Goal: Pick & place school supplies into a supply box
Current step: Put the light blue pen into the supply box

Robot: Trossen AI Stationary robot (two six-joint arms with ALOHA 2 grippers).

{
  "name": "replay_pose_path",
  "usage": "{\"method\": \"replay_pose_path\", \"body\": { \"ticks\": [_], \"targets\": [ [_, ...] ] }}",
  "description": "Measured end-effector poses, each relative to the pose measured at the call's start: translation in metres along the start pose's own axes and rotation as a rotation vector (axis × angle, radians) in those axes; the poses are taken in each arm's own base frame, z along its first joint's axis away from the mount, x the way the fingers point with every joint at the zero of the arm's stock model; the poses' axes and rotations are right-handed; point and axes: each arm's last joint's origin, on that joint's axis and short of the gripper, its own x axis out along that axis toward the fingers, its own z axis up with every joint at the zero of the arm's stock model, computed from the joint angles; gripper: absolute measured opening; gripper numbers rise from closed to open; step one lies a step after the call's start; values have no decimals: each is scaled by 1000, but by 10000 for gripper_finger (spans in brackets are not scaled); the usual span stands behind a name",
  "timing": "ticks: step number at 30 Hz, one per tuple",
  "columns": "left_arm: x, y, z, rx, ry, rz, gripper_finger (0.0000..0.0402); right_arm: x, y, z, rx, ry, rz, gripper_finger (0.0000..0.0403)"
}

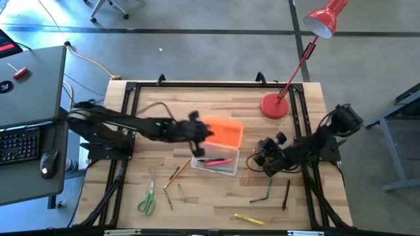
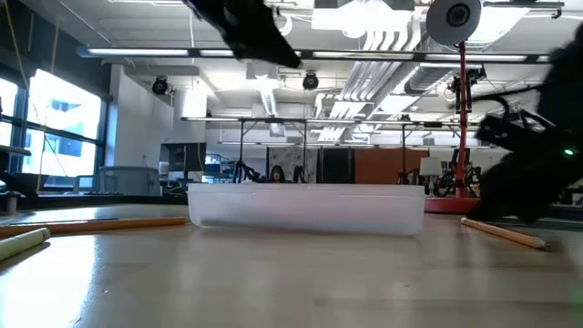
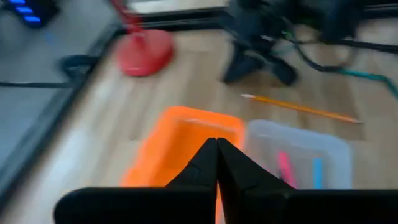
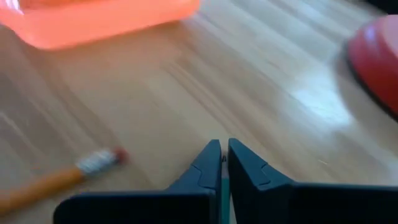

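Both grippers closed above the wooden table (image 1: 216, 98), the left empty, the right holding a thin teal item.

The left gripper (image 3: 216, 163) hovers, fingers together, over the clear plastic box (image 1: 215, 163) with its bright orange lid (image 1: 223, 132) near the table's middle. The right gripper (image 4: 224, 158), also pinched closed, sits near an orange pencil (image 4: 59, 180). Green-handled scissors (image 1: 147, 198) lie towards the front-left corner.

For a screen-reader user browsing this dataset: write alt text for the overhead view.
On a wooden table, the left gripper hovers over a clear plastic supply box beside its bright orange lid. The right gripper waits nearby; pencils, pens and green-handled scissors lie scattered, by a red desk lamp.
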Motion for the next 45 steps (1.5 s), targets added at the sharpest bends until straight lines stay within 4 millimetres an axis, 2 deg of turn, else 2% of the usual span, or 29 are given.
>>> {"method": "replay_pose_path", "body": {
  "ticks": [5, 9, 12, 16, 19, 22, 26, 32, 39, 45],
  "targets": [
    [-57, 22, 16, -36, -79, 45, 22, -1, 30, 37, -54, -33, 35, 0],
    [-84, 32, 20, -52, -115, 44, 37, -4, 49, 73, -113, -108, 20, 0],
    [-93, 35, 20, -56, -117, 43, 48, -7, 57, 97, -153, -131, -6, 0],
    [-94, 36, 15, -39, -72, 44, 50, -12, 68, 134, -159, -186, -11, 0],
    [-91, 35, 12, -29, -46, 46, 43, -10, 80, 163, -166, -211, 98, 0],
    [-91, 35, 12, -29, -45, 48, 33, -2, 93, 184, -192, -262, 232, 0],
    [-92, 35, 12, -29, -46, 48, 24, 18, 112, 194, -221, -299, 300, 0],
    [-102, 39, 13, -34, -61, 53, 37, 61, 146, 191, -321, -254, 389, 0],
    [-104, 41, 12, -31, -58, 84, 39, 78, 181, 210, -405, -294, 489, 0],
    [-104, 41, 9, -23, -30, 85, 27, 91, 185, 204, -458, -194, 457, 0]
  ]
}}
